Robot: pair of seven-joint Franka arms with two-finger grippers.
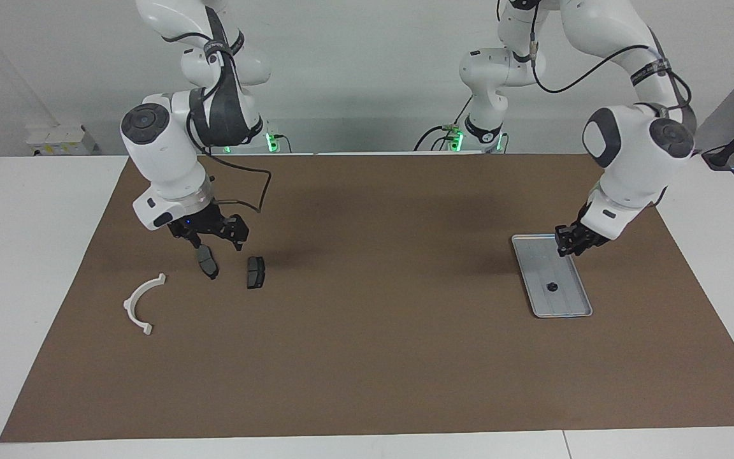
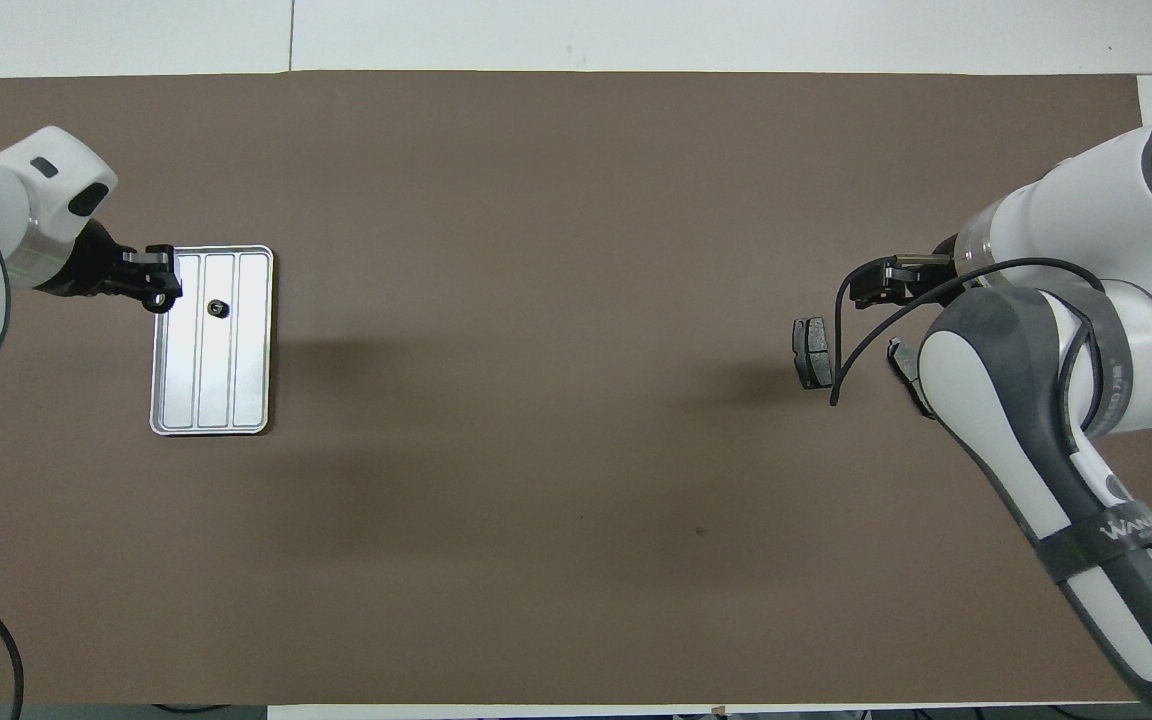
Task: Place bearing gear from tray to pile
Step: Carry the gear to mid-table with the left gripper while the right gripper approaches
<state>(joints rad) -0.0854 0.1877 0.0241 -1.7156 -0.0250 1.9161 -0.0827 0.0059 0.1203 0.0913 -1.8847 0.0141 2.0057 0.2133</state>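
The bearing gear (image 1: 552, 286) is a small dark round part lying in the ridged silver tray (image 1: 569, 311), at the left arm's end of the brown-matted surface (image 1: 367, 357). The left claw (image 1: 566, 247) hangs over the tray's robot-side corner, apparently partly closed on something. The right claw (image 1: 214, 245) stands wide open above one brake pad (image 1: 207, 261) of the pile.

left hand (image 1: 564, 250) over tray (image 1: 571, 306) rim | bearing gear (image 1: 551, 286) on tray | right hand (image 1: 214, 245) over brake pad (image 1: 207, 261)
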